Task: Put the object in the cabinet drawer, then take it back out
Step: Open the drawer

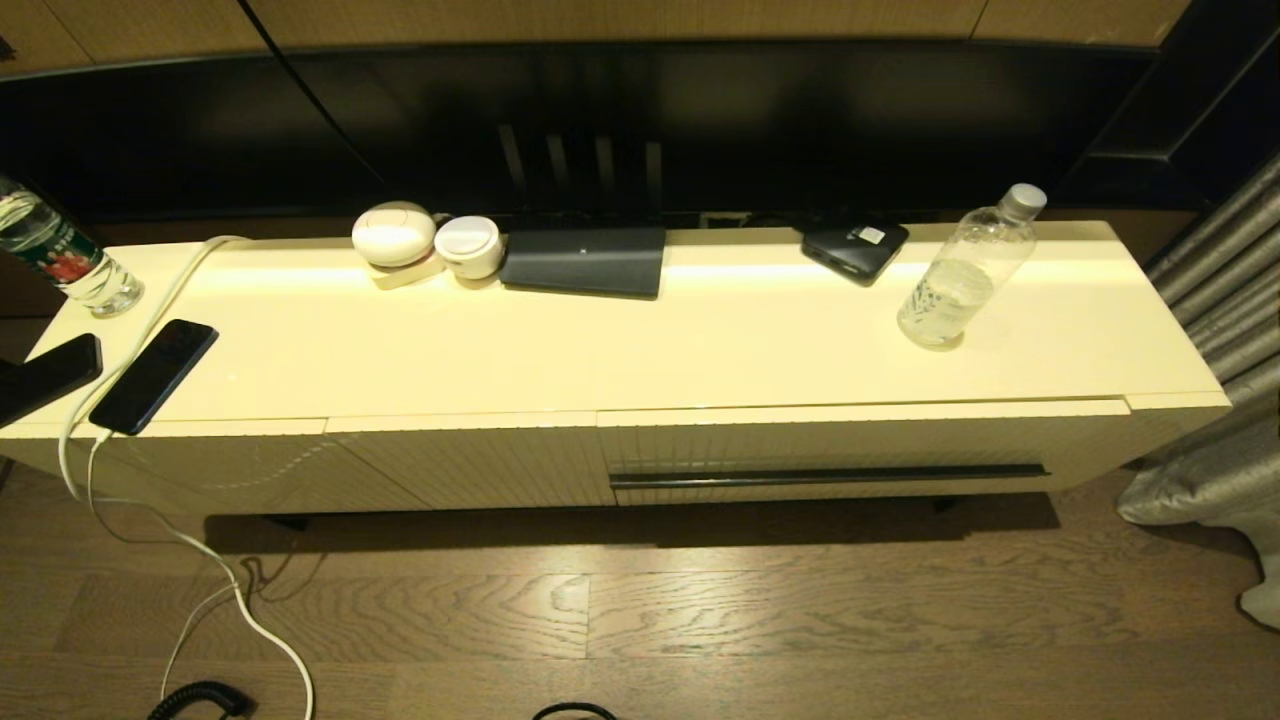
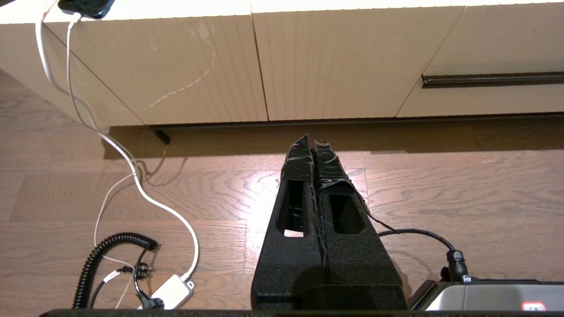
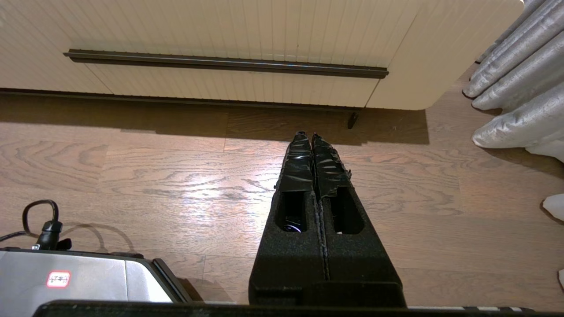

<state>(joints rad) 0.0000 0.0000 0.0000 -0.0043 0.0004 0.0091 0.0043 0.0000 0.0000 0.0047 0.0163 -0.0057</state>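
Observation:
The object, a small clear label-free bottle [image 1: 962,275] with a grey-white cap and a little water, stands upright on the cabinet top [image 1: 640,340] towards its right end. Below it the cabinet drawer [image 1: 850,445] is closed; its ribbed cream front carries a long dark handle strip [image 1: 828,476], which also shows in the right wrist view [image 3: 224,64]. Neither arm shows in the head view. My left gripper [image 2: 312,140] hangs shut and empty over the wooden floor before the cabinet's left doors. My right gripper [image 3: 307,137] hangs shut and empty over the floor, short of the drawer.
On the cabinet top lie a labelled bottle [image 1: 60,255], two phones [image 1: 155,375], a white charging cable [image 1: 120,330], two white round cases [image 1: 395,235], a dark flat box [image 1: 585,260] and a black device [image 1: 855,248]. Grey curtains [image 1: 1225,330] hang at the right.

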